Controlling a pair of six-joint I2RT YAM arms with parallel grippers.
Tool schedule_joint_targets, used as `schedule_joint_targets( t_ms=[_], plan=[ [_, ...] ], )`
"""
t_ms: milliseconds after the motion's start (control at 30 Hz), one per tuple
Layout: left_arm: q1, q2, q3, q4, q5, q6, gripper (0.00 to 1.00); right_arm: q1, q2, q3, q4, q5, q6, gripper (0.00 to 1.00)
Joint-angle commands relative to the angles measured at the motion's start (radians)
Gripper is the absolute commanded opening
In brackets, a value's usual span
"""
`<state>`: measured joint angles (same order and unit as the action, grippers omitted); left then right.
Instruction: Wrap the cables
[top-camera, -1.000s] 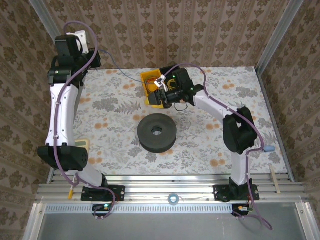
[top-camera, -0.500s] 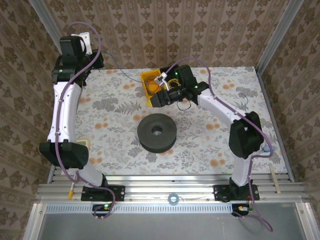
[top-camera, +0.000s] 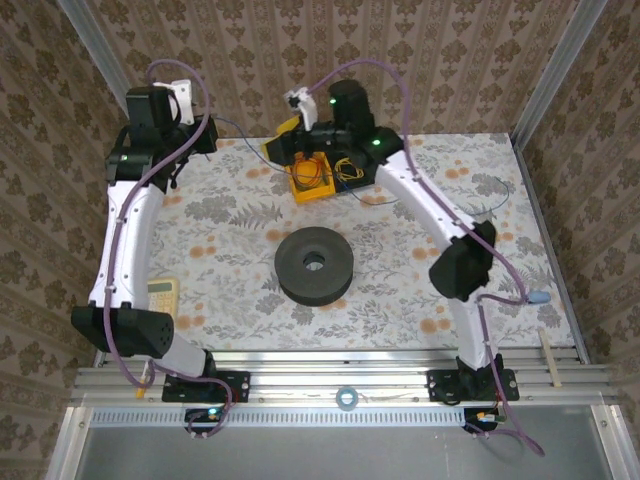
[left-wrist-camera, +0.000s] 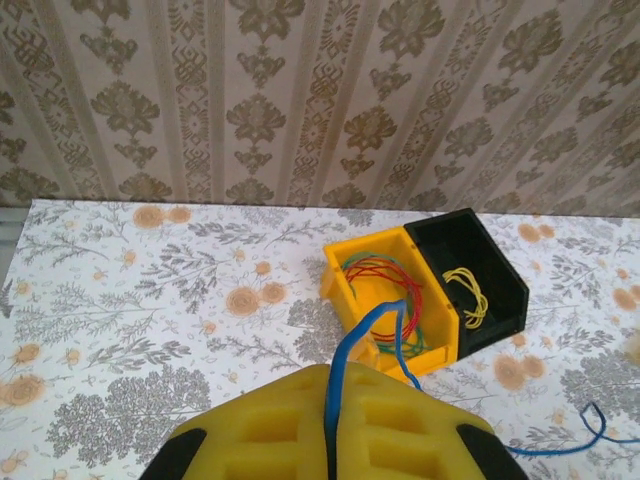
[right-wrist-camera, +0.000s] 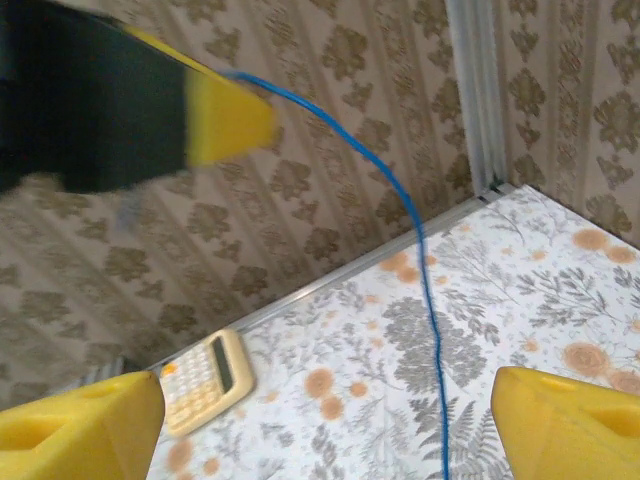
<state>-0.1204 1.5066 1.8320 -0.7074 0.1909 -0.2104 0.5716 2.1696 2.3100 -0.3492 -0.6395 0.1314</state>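
Desk (top-camera: 230, 250), floral cover. A black ring (top-camera: 314, 265) lies flat at mid-desk. At the far edge a yellow bin (left-wrist-camera: 345, 285) and a black bin (left-wrist-camera: 495, 275) stand side by side, touching. A calculator (top-camera: 162, 295) is at the near left, beside the left arm.

Left end effector (left-wrist-camera: 330, 430): raised over the far left corner, yellow pads pressed together on the blue cable (left-wrist-camera: 350, 345).

Right end effector (right-wrist-camera: 325, 420): raised over the far edge by the yellow bin, fingers (right-wrist-camera: 80, 425) wide apart. The blue cable hangs down between them, not touching either.

The blue cable's loose end lies on the desk right of the bins. The yellow cable (left-wrist-camera: 465, 295) is coiled in the black bin. Red and green wires (left-wrist-camera: 385, 300) are coiled in the yellow bin.
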Motion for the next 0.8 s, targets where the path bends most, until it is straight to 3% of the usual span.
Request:
schedule_joint_targets(
  t_ms=[0,100,433,567,767],
  plan=[
    [-0.004,-0.036,0.005,0.018,0.022,-0.017,0.0,0.038,0.115,0.126,-0.084,0.105,-0.047,0.86],
    [-0.005,-0.037,0.02,0.01,0.018,-0.015,0.0,0.058,0.184,0.225,-0.155,0.124,-0.072,0.84],
    [-0.004,-0.044,0.04,0.0,0.012,-0.002,0.0,0.071,0.194,0.182,-0.183,0.21,-0.088,0.7],
    [0.005,-0.055,0.037,-0.014,0.004,0.007,0.0,0.061,0.189,0.169,-0.179,0.23,-0.077,0.5],
    [0.026,-0.087,0.02,-0.021,0.0,0.009,0.0,0.036,0.191,0.16,-0.147,0.218,-0.04,0.36]
  ],
)
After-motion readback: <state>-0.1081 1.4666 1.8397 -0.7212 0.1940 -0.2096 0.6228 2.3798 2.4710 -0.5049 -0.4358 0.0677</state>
